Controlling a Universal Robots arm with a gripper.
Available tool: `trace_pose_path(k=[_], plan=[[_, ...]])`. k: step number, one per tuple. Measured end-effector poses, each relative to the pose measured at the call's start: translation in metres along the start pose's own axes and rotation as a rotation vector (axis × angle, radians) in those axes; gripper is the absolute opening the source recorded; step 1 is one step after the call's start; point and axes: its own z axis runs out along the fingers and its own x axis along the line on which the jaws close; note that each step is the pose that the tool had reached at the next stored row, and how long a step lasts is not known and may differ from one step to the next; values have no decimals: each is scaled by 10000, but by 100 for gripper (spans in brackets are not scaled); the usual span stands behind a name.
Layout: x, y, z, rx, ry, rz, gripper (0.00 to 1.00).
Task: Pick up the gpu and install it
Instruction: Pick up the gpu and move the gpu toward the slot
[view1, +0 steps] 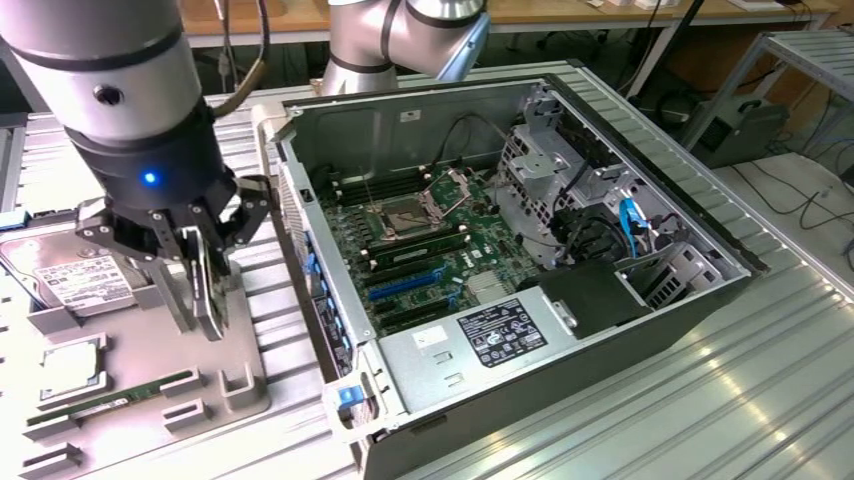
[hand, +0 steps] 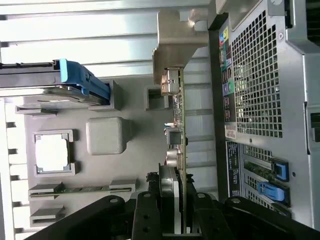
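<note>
Gripper (view1: 191, 247) is over the grey tray (view1: 144, 348), on the exterior view's left of the open computer case (view1: 534, 400). Fingers are clamped on the gpu (view1: 203, 292), one on each flat face, near one end. The card hangs edge-down below them, with the silver bracket (hand: 175, 42) at the far end.

- Where: the gpu is outside the case, above the tray and near the case's outer wall. Cannot tell whether its lower end is clear of the tray.
- Handling, my judgement: light, thin and stiff. Fragile where small parts stand off the board (hand: 180, 125), and the contact edge should not be knocked. A hold across the flat faces looks sensible. The metal bracket is the sturdy part.
- Tray holds: hard drive (view1: 74, 280), processor (view1: 70, 365), memory stick (view1: 120, 398), each in its own pocket.
- Case holds: motherboard (view1: 414, 235) with blue slots, power supply (view1: 494, 335) and cabling.
</note>
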Motion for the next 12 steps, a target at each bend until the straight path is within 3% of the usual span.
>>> trace_pose_path(k=[12], plan=[[-19, 33, -563, 0, 0, 0, 29]])
